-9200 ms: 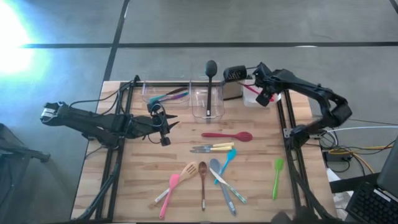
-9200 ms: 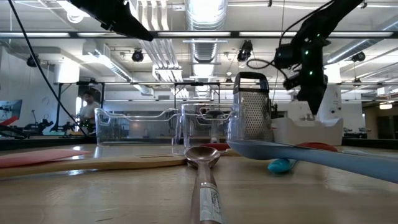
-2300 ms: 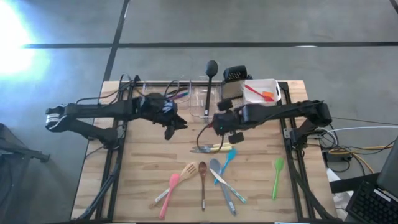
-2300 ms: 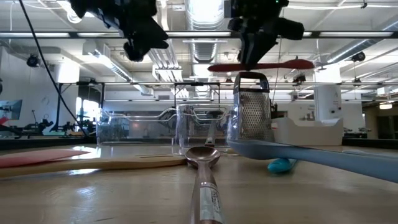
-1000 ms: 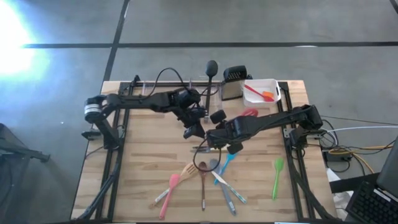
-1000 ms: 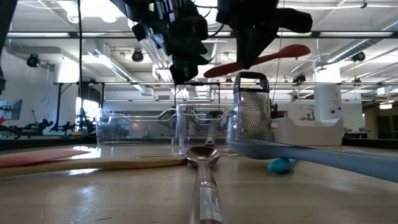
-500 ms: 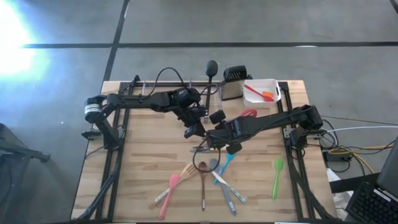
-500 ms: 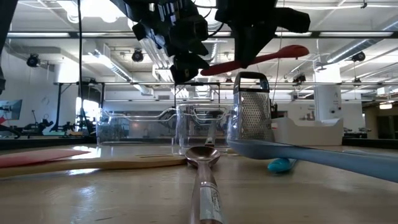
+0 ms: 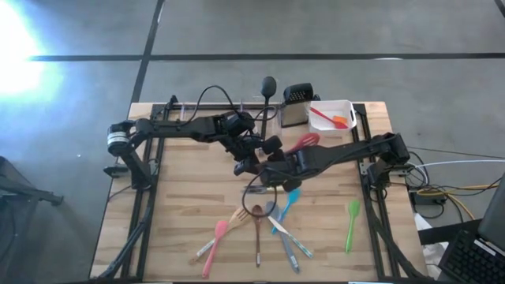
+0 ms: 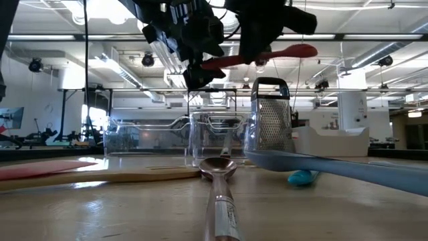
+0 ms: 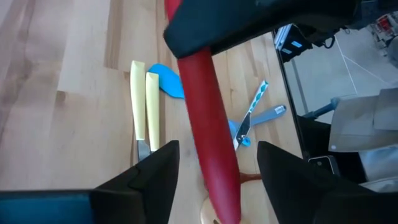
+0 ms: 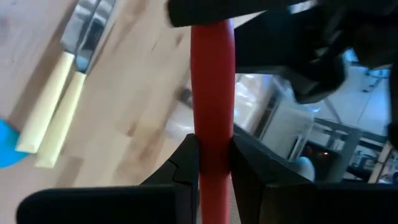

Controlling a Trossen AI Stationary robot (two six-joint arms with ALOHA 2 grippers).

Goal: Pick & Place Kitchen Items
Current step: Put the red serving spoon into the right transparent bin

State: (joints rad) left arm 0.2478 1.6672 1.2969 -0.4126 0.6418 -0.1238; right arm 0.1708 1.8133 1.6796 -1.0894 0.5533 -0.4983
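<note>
**Red spoon hanging between two grippers above mid-table**

Red spoon (image 9: pixel 293 147) is hanging in the air over the centre of the high view, its long axis running from lower left to upper right of that frame, bowl end pointing toward the white tub (image 9: pixel 331 115) at the upper right. The right gripper (image 12: pixel 211 163) is clamping the handle, its two dark fingers pressed tight on either side of the red shaft. The left gripper (image 11: pixel 214 165) is sitting just beside it at the handle's free end, jaws spread wide with the shaft running through the gap and neither finger appearing to touch it. Both grippers are thus crowding the same end of the spoon, the left one slightly up and left of the right in the high view. In the low view the spoon (image 10: pixel 257 55) is lying nearly level, high above the steel grater (image 10: pixel 271 115). A handover looks to be pending: the left jaws would need to close across the shaft they are straddling. Two yellow-handled knives (image 11: pixel 142 109) are lying on the wood directly below.
</note>
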